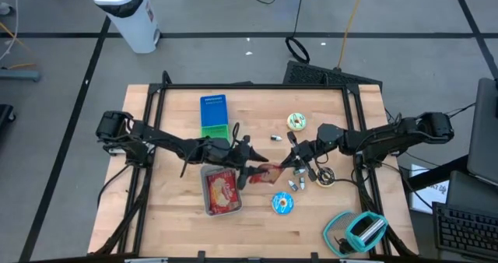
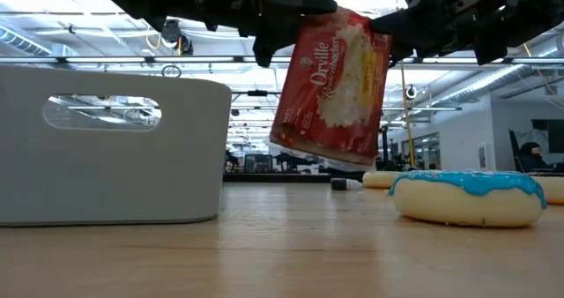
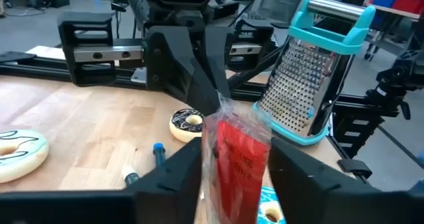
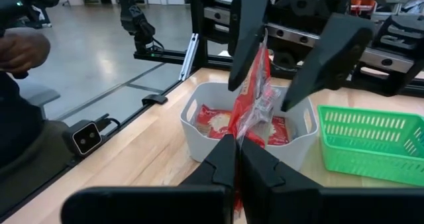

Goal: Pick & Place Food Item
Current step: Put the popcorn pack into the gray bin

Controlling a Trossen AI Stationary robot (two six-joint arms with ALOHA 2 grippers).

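A red popcorn bag (image 1: 270,172) hangs in the air between my two grippers, just right of the white bin (image 1: 207,208); it also shows in the low view (image 2: 330,86). My right gripper (image 1: 289,163) is shut on it. My left gripper (image 1: 250,170) is open, with one finger on either side of the bag's other end (image 3: 235,138). In the right wrist view one left finger (image 4: 246,38) stands close beside the bag and the other (image 4: 324,52) stands well apart. I cannot tell whether the left gripper touches it. My right gripper pinches the bag's crinkled end edge (image 4: 246,128) between its two shut fingers, coming about level from the table's right side. The bag is lifted clear of the table (image 2: 317,148) and hangs tilted, its other end reaching between my left gripper's open fingers.
The white bin (image 4: 199,134) holds more red packets. A green basket (image 1: 215,131) and a blue box (image 1: 212,103) lie behind it. A blue-iced donut (image 1: 282,203), a mint-green-iced donut (image 1: 296,121), small loose bits (image 1: 296,184) and a teal grater (image 1: 362,230) lie to the right.
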